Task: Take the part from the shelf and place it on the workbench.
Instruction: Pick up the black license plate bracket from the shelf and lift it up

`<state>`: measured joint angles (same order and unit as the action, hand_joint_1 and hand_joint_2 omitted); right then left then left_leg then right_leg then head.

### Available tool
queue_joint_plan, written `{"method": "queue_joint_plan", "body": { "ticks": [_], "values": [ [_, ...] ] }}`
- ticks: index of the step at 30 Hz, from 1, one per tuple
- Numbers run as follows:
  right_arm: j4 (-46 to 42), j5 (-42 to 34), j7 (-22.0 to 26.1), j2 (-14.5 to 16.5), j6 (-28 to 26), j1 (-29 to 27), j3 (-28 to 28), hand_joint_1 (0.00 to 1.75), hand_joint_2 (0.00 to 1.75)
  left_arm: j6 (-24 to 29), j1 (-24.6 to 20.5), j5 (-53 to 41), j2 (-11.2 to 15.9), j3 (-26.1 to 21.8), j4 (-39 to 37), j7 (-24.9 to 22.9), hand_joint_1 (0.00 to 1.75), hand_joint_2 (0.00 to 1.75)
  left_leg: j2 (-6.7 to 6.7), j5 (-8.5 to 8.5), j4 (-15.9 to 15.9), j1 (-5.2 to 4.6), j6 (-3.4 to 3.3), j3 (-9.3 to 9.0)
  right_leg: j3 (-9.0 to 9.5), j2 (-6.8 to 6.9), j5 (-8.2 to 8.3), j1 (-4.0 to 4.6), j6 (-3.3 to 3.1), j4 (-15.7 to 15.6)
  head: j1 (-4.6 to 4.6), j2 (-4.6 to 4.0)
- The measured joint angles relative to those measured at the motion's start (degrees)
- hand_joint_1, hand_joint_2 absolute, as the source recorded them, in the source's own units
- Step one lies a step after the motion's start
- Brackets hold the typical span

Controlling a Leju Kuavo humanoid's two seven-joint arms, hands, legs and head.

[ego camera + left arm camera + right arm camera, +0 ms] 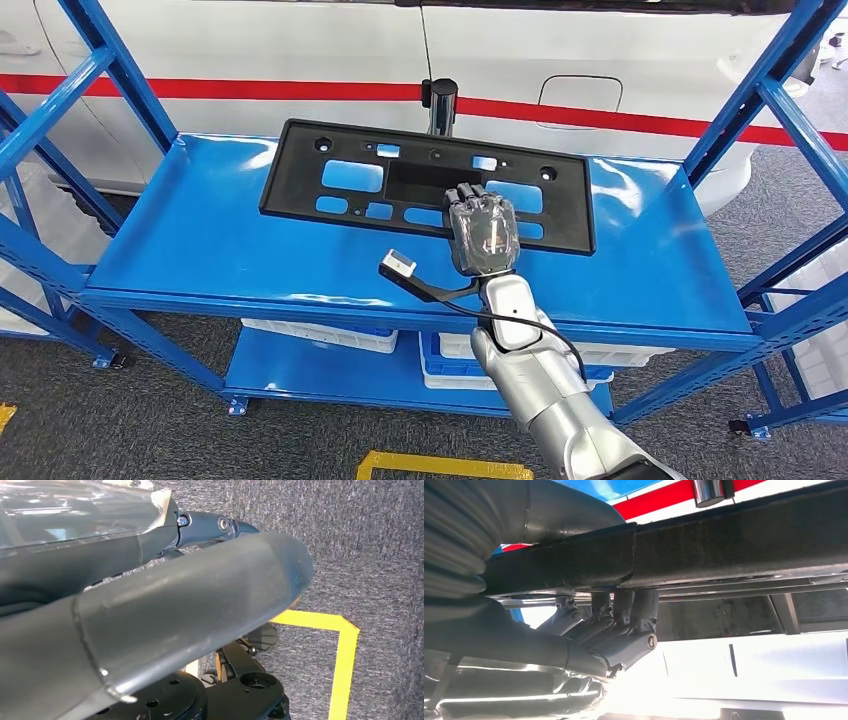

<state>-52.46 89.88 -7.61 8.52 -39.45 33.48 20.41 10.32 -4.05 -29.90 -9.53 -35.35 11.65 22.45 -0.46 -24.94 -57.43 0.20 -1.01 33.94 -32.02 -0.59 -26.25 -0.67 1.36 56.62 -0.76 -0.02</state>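
Flat black plastic frame part [300,180] is held up above the blue steel shelf's top tier. Right hand [482,232] grips the part's near edge, fingers [624,611] hooked over it. Left hand [150,625]: open over the floor, empty.

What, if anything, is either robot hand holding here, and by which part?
The right hand grips the black part at its near long edge, around the middle. The left hand hangs over the floor, holding nothing visible.

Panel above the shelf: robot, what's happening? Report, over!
Right hand on panel's near edge, fingers curled around it. Left hand hanging over floor. Panel held up off shelf. Nothing blocking.
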Motion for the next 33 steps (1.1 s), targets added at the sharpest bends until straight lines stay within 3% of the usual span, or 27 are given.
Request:
{"method": "queue_joint_plan", "body": {
  "ticks": [6, 11, 15, 20, 22, 26, 33],
  "values": [
    [-0.62, -3.30, 2.61, 0.00, 0.00, 0.08, -0.08, 1.75, 1.75, -0.61, 0.00, 0.21, 0.00, -0.58, 0.00, 0.02, 0.00, 0.00, 0.00, 0.00, 0.00, 0.00, 0.00, 0.01, 0.00, 0.00, 0.00, 0.00, 0.00, 0.00, 0.00, 0.00],
    [-3.54, -21.94, 12.98, 0.39, 2.40, 0.93, -0.49, 1.75, 1.75, -1.46, 0.00, 0.42, 0.03, -1.04, 0.00, 0.06, 0.00, 0.00, -0.01, 0.00, 0.00, 0.00, 0.00, 0.02, 0.00, 0.00, 0.00, 0.00, 0.00, 0.01, 0.00, 0.01],
    [-8.33, -40.60, 20.05, 0.83, 10.52, 1.48, -0.72, 1.75, 1.75, -1.78, 0.00, 0.45, 0.11, -1.86, 0.00, 0.07, 0.00, 1.75, 0.00, 0.00, 0.00, 0.00, 0.00, 0.02, -0.01, 0.00, 0.00, 0.00, 0.00, 0.01, -0.01, 0.00],
    [-19.05, -73.86, 26.00, 1.38, 30.08, -0.22, -2.93, 1.75, 1.75, -3.03, 0.06, 0.45, 0.30, -2.41, 0.00, 0.46, 0.00, 1.75, -0.11, 0.01, -0.01, 0.00, -0.01, 0.07, -0.05, 0.13, -0.01, 0.00, 0.00, 0.01, -0.01, 0.00],
    [-23.15, -81.19, 25.80, 1.38, 33.62, -0.65, -4.26, 1.75, 1.75, -3.14, 0.12, 0.40, 0.38, -2.60, 0.00, 0.33, 0.00, 1.75, -0.12, 0.01, -0.01, 0.00, -0.01, 0.09, -0.05, 0.16, -0.01, 0.00, 0.00, 0.01, 0.00, 0.01],
    [-26.82, -85.75, 26.01, 1.32, 35.30, -1.04, -6.49, 1.75, 1.75, -2.71, 0.10, 0.27, 0.50, -3.19, 0.00, -0.14, 0.00, 1.75, -0.05, 0.01, -0.01, -0.01, -0.01, 0.08, -0.06, 0.10, -0.01, -0.01, 0.00, 0.00, 0.00, 0.00],
    [-28.64, -88.56, 27.57, 0.92, 35.43, -1.22, -7.85, 1.75, 1.75, 3.03, 0.01, -0.96, -0.40, -3.36, -0.02, -2.11, 0.00, 1.75, -0.05, 0.01, -0.01, -0.01, -0.01, 0.06, -0.05, 0.11, 0.00, -0.03, 0.01, 0.00, 0.00, 0.01]
  ]
}}
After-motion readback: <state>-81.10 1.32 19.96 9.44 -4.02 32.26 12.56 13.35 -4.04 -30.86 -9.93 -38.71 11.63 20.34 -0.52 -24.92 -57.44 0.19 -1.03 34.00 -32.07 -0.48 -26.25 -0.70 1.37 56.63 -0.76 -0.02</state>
